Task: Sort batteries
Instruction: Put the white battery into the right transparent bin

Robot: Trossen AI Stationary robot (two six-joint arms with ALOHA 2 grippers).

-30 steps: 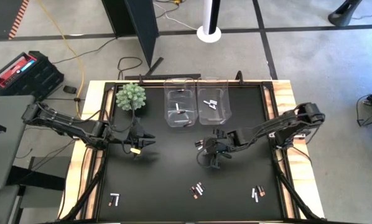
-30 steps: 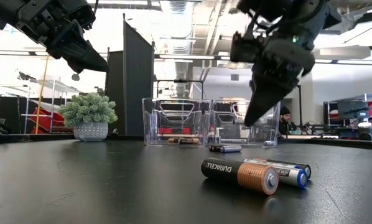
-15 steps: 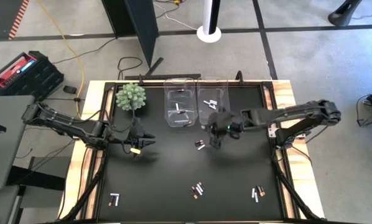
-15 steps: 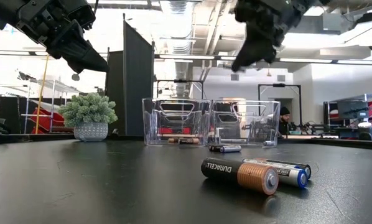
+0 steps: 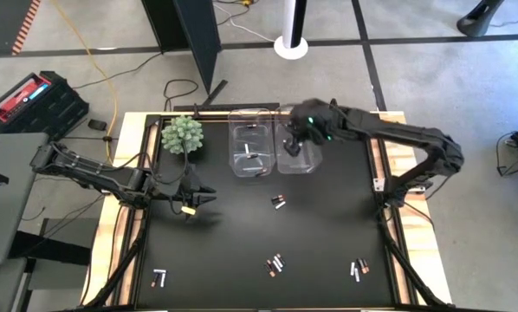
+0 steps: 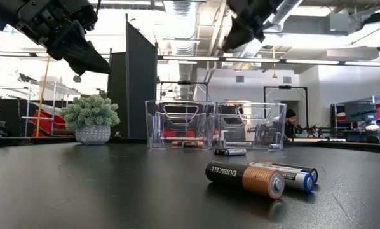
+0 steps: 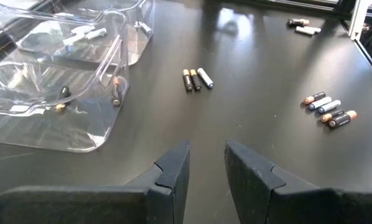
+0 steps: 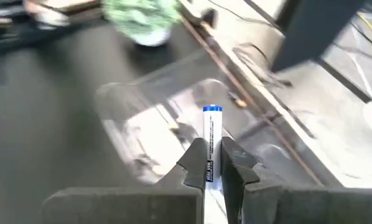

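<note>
1. The right claw (image 5: pixel 295 143) hangs over the right bin (image 5: pixel 297 165), pinching a white cell (image 8: pixel 211 140) with a blue cap; its lower end is hidden between the fingers.
2. The right wrist view is blurred, so the bins' contents are unclear there.
3. In the low view the right arm is cut off by the top edge.
4. The left claw (image 7: pixel 206 163) hovers above the desk (image 5: pixel 233 243) near the plant (image 5: pixel 182 134), fingers slightly spread, holding nothing.
5. The left bin (image 5: pixel 250 152) holds a few cells.
6. Loose batteries: three at mid-desk (image 5: pixel 279 202), clusters near the front edge (image 5: pixel 275 265), (image 5: pixel 359 269) and front left (image 5: pixel 159 278).
7. Desk and the left bin's front part lie between the claws.
</note>
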